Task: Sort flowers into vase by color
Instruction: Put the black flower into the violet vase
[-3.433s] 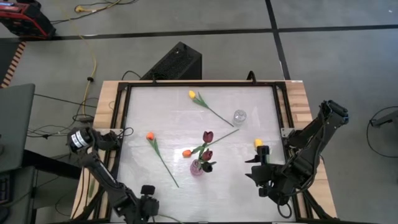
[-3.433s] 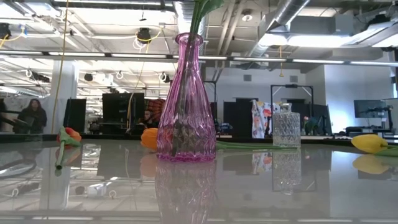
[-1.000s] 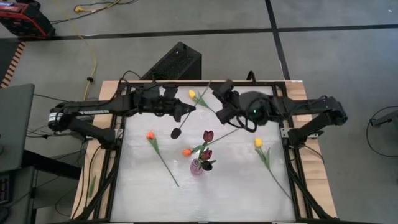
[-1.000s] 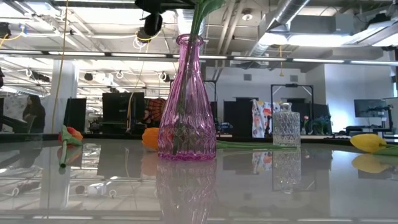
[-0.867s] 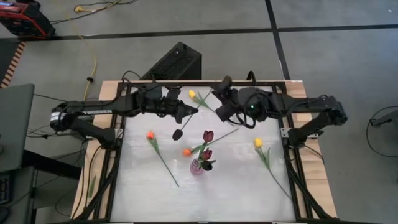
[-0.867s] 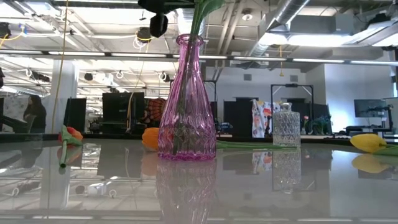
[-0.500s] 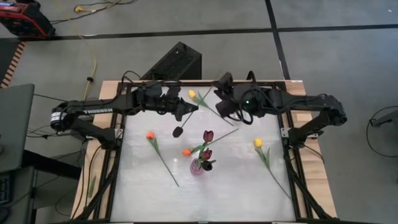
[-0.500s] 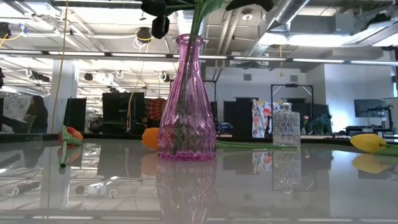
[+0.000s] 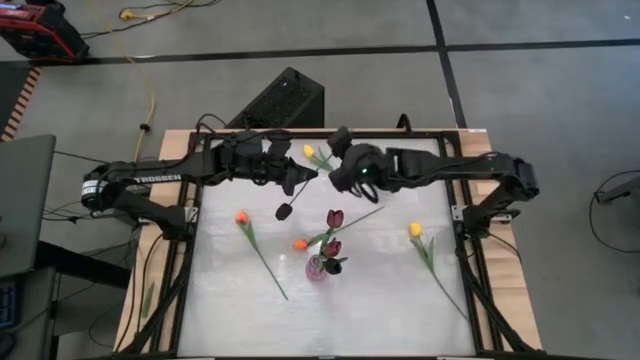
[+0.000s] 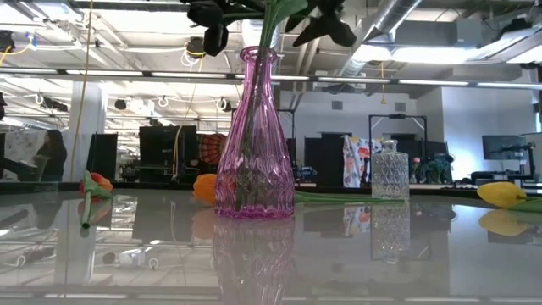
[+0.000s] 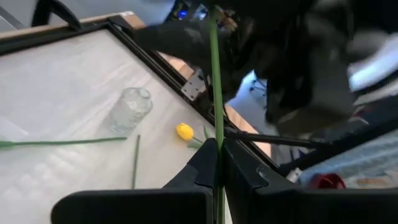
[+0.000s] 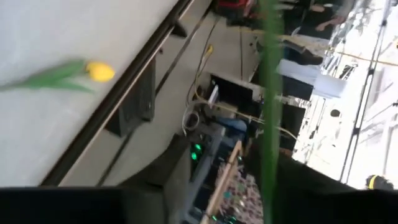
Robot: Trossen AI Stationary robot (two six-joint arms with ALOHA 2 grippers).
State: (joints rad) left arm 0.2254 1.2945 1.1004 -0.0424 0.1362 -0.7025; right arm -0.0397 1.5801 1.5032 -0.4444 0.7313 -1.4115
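A pink vase [image 9: 318, 268] with two maroon flowers [image 9: 334, 218] stands mid-table. My left gripper [image 9: 296, 181] is shut on a black flower, whose head [image 9: 284, 212] hangs clear above the table. My right gripper [image 9: 338, 170] hovers just right of it, open, by the upper part of the same stem [image 12: 268, 93]; whether it touches I cannot tell. Lying on the table are orange flowers [image 9: 241, 218] [image 9: 300, 245] and yellow ones [image 9: 309, 152] [image 9: 415, 229]. A clear glass vase [image 10: 389, 169] stands at the far right. My left gripper pinches the black flower's thin green stem [image 11: 217, 144] between its two fingers, a short way from the head. The fingers reach in about level from the table's left and lie across the stem. The flower is lifted clear, head hanging down, stem slanting up toward the far right.
The table's raised black frame [image 9: 200, 200] runs round the white surface. A long green stem [image 9: 360, 215] lies between the pink vase and the clear one. Bare surface spreads along the near edge [image 9: 380, 310]. People stand in the room beyond [image 10: 52, 157].
My right gripper has travelled toward the table's left along the far side, closing in on the stem that my left gripper holds up. The held flower has been lifted off the table.
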